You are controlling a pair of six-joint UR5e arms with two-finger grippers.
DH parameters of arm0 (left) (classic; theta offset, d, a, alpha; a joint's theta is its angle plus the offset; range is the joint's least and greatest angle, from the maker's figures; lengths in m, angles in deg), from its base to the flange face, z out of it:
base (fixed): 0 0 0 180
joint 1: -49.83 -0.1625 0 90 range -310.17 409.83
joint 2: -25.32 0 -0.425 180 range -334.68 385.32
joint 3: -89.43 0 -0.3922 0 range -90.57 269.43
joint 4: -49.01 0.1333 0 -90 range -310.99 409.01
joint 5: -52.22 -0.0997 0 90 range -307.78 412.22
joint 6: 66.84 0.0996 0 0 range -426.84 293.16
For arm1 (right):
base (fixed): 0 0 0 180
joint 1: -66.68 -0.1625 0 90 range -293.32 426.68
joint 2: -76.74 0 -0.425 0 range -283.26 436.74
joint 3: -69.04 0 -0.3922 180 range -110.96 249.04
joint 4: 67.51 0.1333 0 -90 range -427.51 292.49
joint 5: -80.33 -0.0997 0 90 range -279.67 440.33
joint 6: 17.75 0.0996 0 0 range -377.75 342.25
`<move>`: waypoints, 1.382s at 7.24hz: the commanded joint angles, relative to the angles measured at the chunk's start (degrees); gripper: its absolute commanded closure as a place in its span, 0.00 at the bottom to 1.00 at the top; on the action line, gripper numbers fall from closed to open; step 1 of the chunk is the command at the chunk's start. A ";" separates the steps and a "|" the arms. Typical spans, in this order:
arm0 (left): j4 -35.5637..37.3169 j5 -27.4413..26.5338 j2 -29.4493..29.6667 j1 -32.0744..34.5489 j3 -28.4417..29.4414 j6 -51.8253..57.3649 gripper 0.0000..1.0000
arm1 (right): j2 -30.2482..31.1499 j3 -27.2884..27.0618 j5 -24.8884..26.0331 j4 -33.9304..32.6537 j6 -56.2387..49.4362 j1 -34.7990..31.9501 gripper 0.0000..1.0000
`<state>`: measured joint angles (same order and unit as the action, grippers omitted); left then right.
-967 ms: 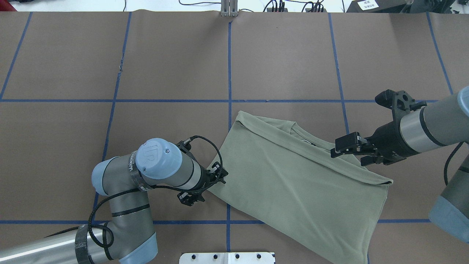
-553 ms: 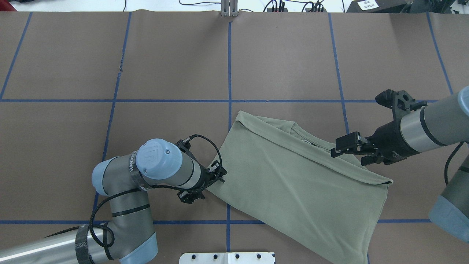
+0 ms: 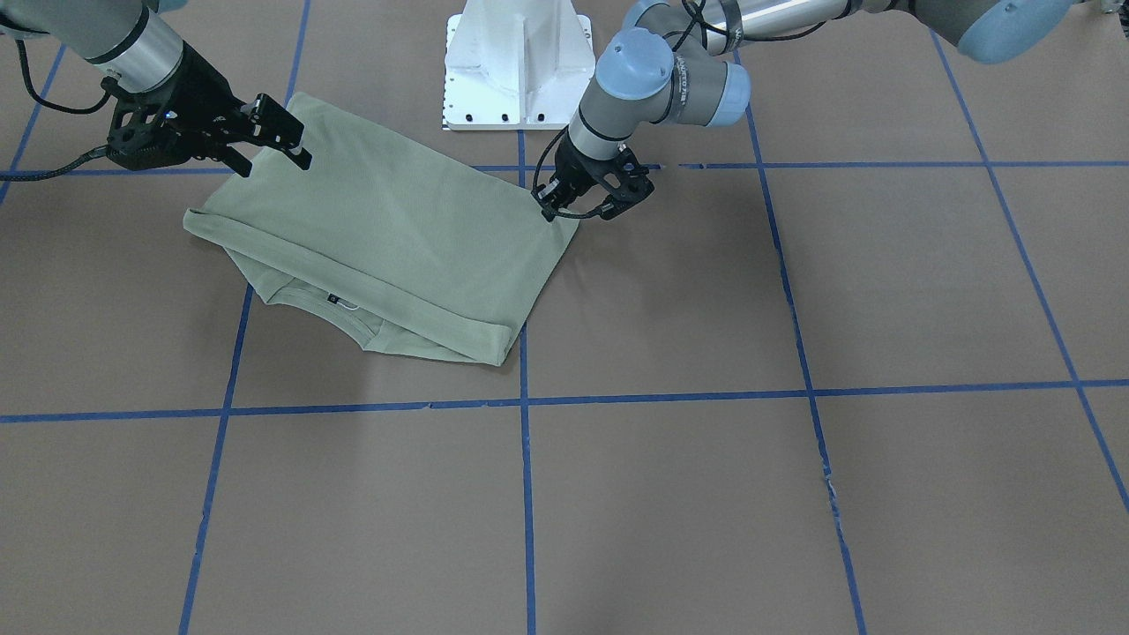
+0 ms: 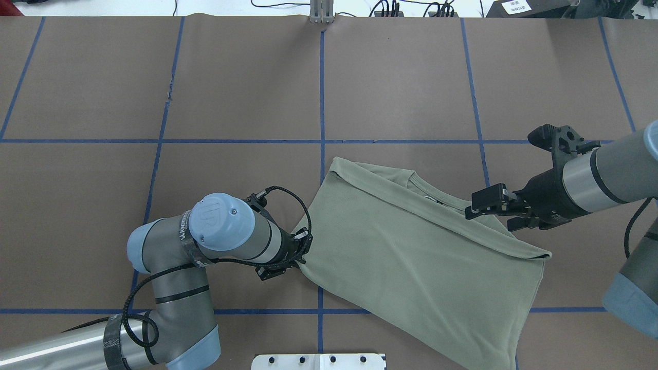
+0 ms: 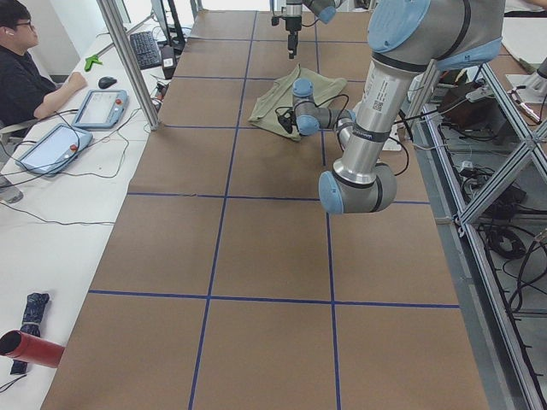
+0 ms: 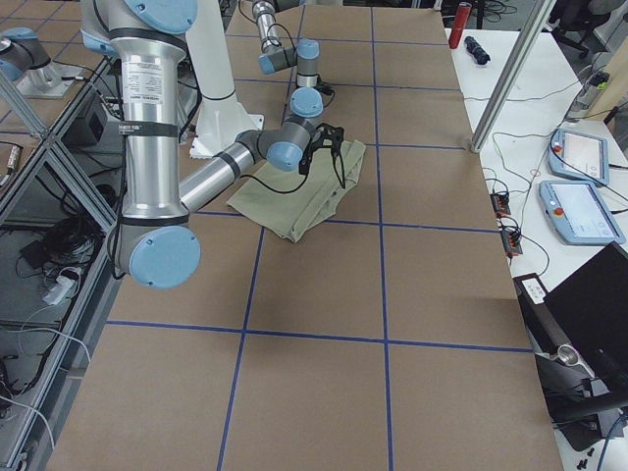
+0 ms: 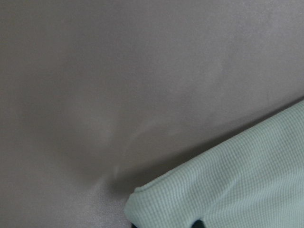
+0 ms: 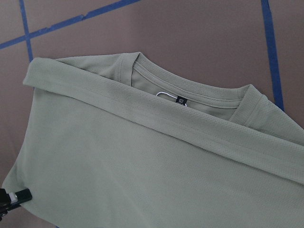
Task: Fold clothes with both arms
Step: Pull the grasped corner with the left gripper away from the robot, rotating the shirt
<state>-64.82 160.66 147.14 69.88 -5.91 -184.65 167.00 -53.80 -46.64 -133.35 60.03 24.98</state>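
My left hand point(image 4: 292, 258) is at the shirt's point(image 4: 411, 257) 9 o'clock corner; grip I cannot tell. At 2 o'clock my right hand point(image 4: 491, 217) hovers open.

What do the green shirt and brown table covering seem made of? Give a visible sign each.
The green shirt: probably soft matte knit; fine waffle texture, ribbed collar. The brown table covering: likely matte paper; it shows a fine-grained surface.

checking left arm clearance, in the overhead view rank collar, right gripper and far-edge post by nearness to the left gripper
1. collar, on the shirt, rightward
2. right gripper, farther right
3. post, table's far edge
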 commanded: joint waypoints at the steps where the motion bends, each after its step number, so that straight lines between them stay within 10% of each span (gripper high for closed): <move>1: 0.01 0.02 0.00 0.78 -0.20 0.65 1.00 | 0.00 0.24 -0.03 0.00 0.00 -0.05 0.00; 8: -0.60 -3.58 2.53 17.98 6.37 19.70 1.00 | -0.87 1.20 0.93 0.00 -0.26 -1.80 0.00; 10: -2.17 -4.71 9.62 20.90 15.73 25.85 1.00 | -1.67 2.26 0.94 0.00 -0.26 -2.59 0.00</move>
<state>-65.86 156.91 152.29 88.87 3.77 -162.53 165.66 -52.10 -45.75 -133.34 59.78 22.82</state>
